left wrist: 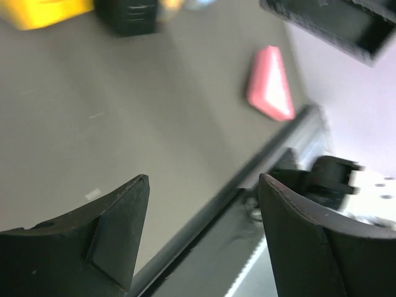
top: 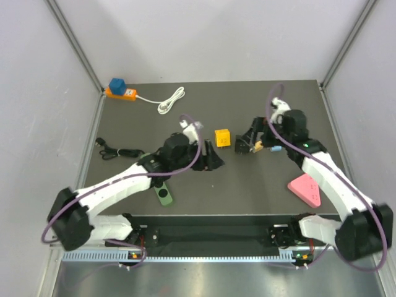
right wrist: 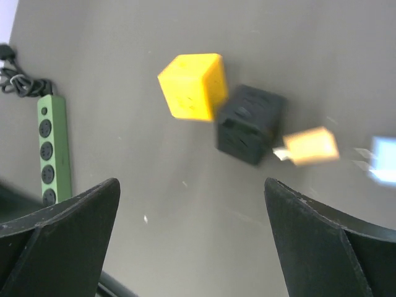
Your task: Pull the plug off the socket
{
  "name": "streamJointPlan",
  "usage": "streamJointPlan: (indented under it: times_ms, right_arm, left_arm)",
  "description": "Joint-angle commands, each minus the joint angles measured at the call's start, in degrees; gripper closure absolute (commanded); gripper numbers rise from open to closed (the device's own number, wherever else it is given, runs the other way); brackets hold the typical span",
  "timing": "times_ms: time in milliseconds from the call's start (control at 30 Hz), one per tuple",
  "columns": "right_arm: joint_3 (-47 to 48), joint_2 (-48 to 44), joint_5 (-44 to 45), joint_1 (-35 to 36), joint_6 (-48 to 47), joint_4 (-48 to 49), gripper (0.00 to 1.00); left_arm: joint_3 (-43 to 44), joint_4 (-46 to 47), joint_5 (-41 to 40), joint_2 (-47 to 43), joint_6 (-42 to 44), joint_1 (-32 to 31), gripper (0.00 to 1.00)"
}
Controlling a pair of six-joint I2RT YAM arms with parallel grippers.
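In the right wrist view a black cube socket (right wrist: 249,124) sits on the table beside a yellow cube (right wrist: 192,85). A tan-orange plug (right wrist: 311,146) lies right next to the socket, its metal prongs showing between the two. Whether the prong tips still touch the socket I cannot tell through the blur. My right gripper (right wrist: 192,182) hangs open above and in front of them, holding nothing. My left gripper (left wrist: 204,179) is open and empty too, left of the yellow cube (top: 223,137). Its wrist view catches the socket (left wrist: 133,15) at the top edge.
A light blue plug (right wrist: 383,162) lies just past the orange one. A green power strip (top: 164,195) and a black cable (top: 114,150) lie on the left. A pink triangle (top: 304,190) sits at the right. An orange socket with a blue plug (top: 120,90) and white cord stands back left.
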Motion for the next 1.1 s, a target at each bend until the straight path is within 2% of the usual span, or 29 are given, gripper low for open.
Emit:
streamJointPlan:
  times_ms: [0,67,200,267,300,367,400,433,533,633,700,767,900,967,1067]
  right_arm:
    - [6.63,9.89,7.00,6.79,1.78,9.35,0.02]
    - [10.93,15.07,8.15,9.69,6.95,11.29,0.03]
    - [21.74,31.92,11.13,15.23,13.03,15.86,0.03]
    - [31.04,38.10,13.59,18.22,15.66,16.22,0.02]
    - [34.38,44.65,13.69,18.92,16.72,16.22,0.02]
    - [46.06,51.72,15.00,20.25,21.54,13.60,0.02]
    - [50.81,58.54,15.97,20.86,22.52,11.23,0.01]
    - [60.34,61.83,17.45,22.34,22.79,9.64,0.01]
    - [75.39,73.26,25.61,24.54,24.10,7.52,0.01]
    - [83.34,82.14,27.84,25.34,27.00,13.30,0.04]
    - [84.86,86.44,27.93,25.43,28.93,19.45,0.08]
    - [84.69,87.78,26.96,25.52,32.18,21.31,0.10]
    - [77.33,83.84,24.42,25.17,33.78,25.17,0.12]
    - [73.89,81.82,22.57,25.26,32.03,23.70,0.12]
    - [71.08,77.43,20.55,25.17,28.25,18.34,0.09]
  left_arm:
    - [-4.95,-10.37,-11.39,-10.75,5.09,1.60,0.24]
    - [-8.80,-13.18,-17.61,-16.80,5.09,3.88,0.23]
    - [-13.03,-17.94,-20.54,-25.43,3.34,8.02,0.21]
    - [-13.65,-20.57,-22.64,-29.38,2.98,9.07,0.19]
    - [-13.48,-21.54,-25.27,-30.45,3.07,9.16,0.18]
    - [-11.90,-25.05,-28.53,-32.38,3.51,9.43,0.15]
    - [-11.11,-26.20,-31.50,-32.65,3.94,9.43,0.14]
    - [-8.84,-27.60,-32.75,-32.48,4.30,9.60,0.14]
    - [-3.92,-34.10,-37.31,-29.77,5.70,9.78,0.14]
    - [-1.79,-36.67,-40.57,-29.05,6.50,9.87,0.13]
    - [-2.04,-35.97,-42.69,-29.49,5.19,9.87,0.10]
    - [-2.22,-33.78,-44.19,-29.32,5.62,10.30,0.11]
    - [1.45,-27.72,-41.65,-24.14,7.02,13.11,0.17]
    - [2.96,-25.17,-39.63,-20.02,7.46,15.40,0.26]
    - [4.54,-18.93,-34.71,-14.83,8.17,19.87,0.28]
